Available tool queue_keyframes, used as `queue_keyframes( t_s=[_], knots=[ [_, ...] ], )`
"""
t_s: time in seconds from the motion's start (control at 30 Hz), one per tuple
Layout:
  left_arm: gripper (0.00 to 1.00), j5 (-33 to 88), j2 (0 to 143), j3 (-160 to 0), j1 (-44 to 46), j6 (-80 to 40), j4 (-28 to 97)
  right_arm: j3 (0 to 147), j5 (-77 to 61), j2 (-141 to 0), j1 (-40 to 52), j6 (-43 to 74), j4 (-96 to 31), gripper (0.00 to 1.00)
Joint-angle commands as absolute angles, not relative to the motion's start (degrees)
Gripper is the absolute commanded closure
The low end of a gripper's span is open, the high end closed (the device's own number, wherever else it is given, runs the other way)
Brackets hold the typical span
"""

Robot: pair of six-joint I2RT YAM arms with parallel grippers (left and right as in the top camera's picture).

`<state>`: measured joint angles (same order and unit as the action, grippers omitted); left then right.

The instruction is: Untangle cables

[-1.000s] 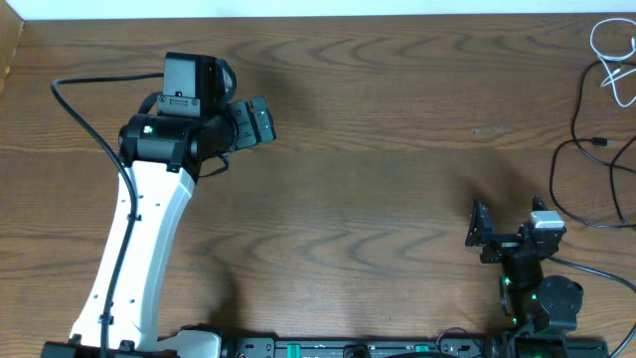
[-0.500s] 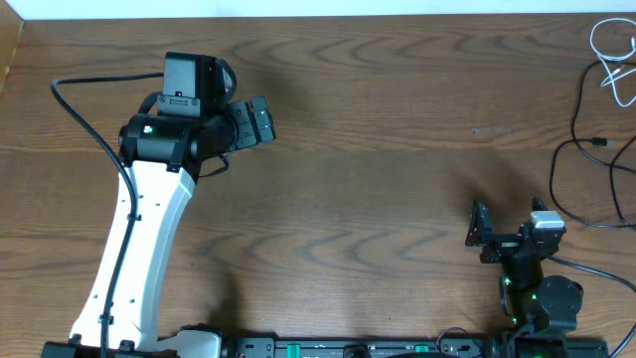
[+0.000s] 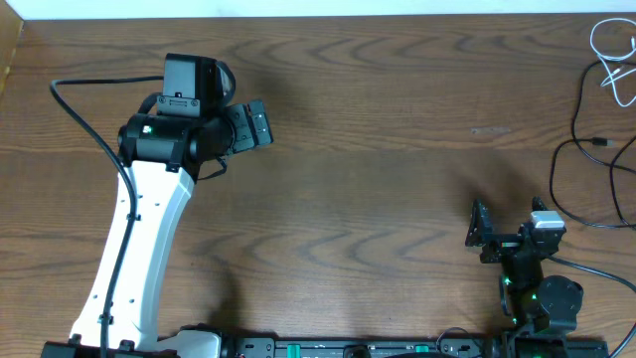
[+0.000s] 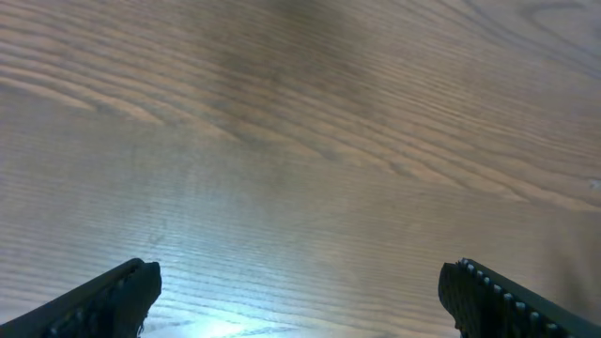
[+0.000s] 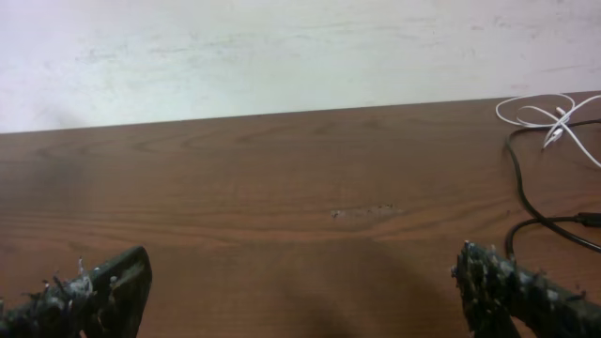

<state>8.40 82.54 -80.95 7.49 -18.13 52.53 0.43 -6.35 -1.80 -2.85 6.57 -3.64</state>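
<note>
The white cable (image 3: 610, 58) lies in loose loops at the far right corner of the table, and also shows in the right wrist view as white cable (image 5: 542, 112). The black cable (image 3: 581, 164) curves along the right edge below it; the same black cable (image 5: 522, 192) has a small plug end. The two meet near the corner. My right gripper (image 3: 509, 231) is at the front right, open and empty, short of both cables; in its own view the right gripper (image 5: 300, 268) holds nothing. My left gripper (image 3: 253, 126) hovers open over bare wood far to the left, and the left gripper (image 4: 300, 282) is empty.
The wooden table (image 3: 397, 179) runs to a pale wall (image 5: 282, 47) at the back. The left arm's thick black wire (image 3: 84, 119) loops out at the far left. The arm bases stand along the front edge (image 3: 348, 348).
The left gripper has shifted very slightly toward the front edge. The right arm and both cables have not moved.
</note>
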Motion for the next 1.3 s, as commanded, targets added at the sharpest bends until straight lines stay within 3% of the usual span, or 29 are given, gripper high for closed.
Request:
queue_keyframes(
  t_s=[0.0,0.23,0.73,1.27],
  knots=[
    [0.01,4.97,80.79,-81.19,7.07,-17.58,52.51,0.32,-5.93,-1.63,-2.48,7.25,-3.88,0.01],
    [0.01,3.16,67.26,-73.14,6.59,-15.35,44.49,0.32,-5.96,-1.63,-2.48,7.22,-3.88,0.01],
    [0.01,3.77,23.03,-25.85,2.81,-5.82,8.43,0.32,-5.93,-1.63,-2.48,7.25,-3.86,0.01],
    [0.01,1.85,2.87,-1.67,2.81,-4.01,-1.78,0.32,-5.93,-1.63,-2.48,7.25,-3.88,0.01]
  ],
)
